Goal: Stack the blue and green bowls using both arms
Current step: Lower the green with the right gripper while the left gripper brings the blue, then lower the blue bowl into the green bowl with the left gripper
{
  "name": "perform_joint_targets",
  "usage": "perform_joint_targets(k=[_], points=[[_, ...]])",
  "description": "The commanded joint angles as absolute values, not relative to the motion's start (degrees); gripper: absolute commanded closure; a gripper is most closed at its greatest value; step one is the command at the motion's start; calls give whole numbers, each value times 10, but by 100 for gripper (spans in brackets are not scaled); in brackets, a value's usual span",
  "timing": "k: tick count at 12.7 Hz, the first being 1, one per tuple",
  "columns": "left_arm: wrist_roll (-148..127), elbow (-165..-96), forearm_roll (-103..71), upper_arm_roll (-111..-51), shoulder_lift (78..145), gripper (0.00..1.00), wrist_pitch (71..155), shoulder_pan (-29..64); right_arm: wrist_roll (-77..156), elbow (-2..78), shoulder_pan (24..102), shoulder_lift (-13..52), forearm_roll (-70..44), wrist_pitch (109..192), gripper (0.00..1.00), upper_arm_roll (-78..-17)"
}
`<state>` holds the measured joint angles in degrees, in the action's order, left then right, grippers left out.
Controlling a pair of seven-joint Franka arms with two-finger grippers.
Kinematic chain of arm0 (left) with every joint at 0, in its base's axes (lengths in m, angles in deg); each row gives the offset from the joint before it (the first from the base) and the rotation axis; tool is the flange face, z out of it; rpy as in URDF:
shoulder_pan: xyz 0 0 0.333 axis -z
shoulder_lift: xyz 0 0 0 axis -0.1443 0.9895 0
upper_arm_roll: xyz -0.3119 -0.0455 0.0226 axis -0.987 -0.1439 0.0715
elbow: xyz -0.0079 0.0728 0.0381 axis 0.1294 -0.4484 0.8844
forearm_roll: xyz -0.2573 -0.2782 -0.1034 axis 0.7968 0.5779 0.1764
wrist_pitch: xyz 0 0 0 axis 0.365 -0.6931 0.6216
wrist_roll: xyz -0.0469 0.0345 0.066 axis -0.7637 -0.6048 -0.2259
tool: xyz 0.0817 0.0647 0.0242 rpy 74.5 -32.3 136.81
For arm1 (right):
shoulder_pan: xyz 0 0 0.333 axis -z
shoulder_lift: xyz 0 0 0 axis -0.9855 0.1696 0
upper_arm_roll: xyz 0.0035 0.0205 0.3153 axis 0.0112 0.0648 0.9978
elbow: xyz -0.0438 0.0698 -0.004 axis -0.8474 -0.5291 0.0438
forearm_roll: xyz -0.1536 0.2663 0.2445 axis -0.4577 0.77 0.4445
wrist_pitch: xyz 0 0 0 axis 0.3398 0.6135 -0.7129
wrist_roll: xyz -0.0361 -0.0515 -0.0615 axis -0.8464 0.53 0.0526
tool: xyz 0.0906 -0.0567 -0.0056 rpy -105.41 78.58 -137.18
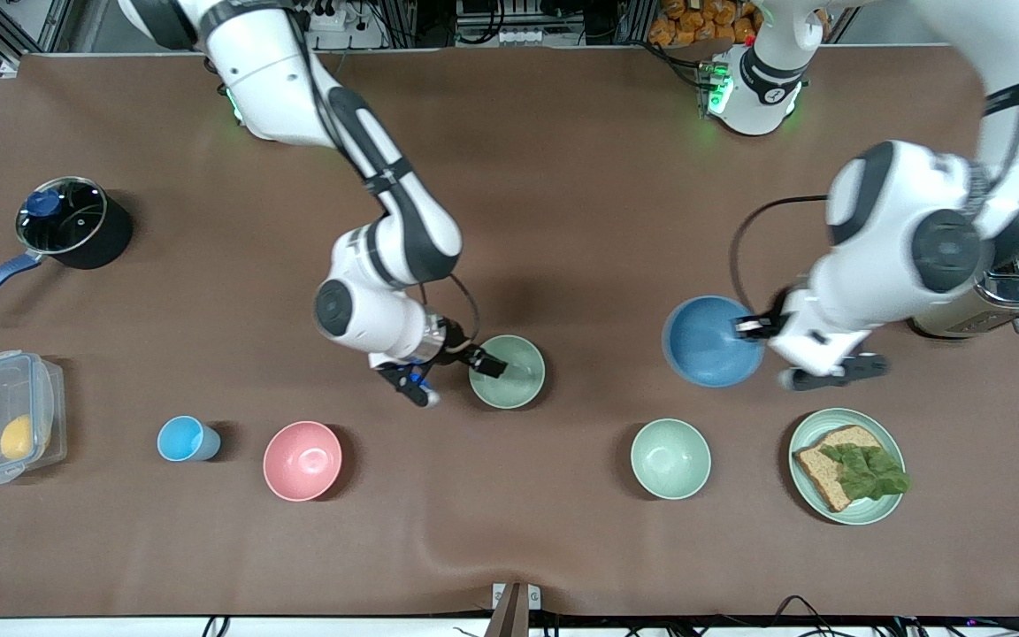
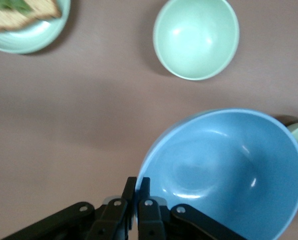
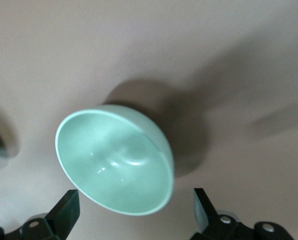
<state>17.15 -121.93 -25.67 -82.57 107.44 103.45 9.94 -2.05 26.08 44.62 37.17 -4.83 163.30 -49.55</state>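
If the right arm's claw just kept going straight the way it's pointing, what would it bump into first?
Most likely the green bowl. The right gripper is open and aimed down at it, a finger on either side, so it would meet the rim or the table beside it.

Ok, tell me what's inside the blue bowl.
The blue bowl is empty: bare glossy inside. The left gripper pinches its rim; only that clamped strip of rim is covered.
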Motion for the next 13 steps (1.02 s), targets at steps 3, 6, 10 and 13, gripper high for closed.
perform_joint_targets(k=[3,6,10,13], points=[[332,-1131,-256,-822,1160,100,1065,189,-18,272,496,342,-50,1509,0,-540],[429,-1122,-256,-821,1200,100,1151,229,-107,263,493,373,-45,1582,0,-539],[487,-1122,-259,-817,1241,100,1218,271,-253,226,468,422,-46,1668,0,-538],[507,-1124,-263,-814,1262,100,1246,289,-278,199,465,451,-45,1686,0,-538]])
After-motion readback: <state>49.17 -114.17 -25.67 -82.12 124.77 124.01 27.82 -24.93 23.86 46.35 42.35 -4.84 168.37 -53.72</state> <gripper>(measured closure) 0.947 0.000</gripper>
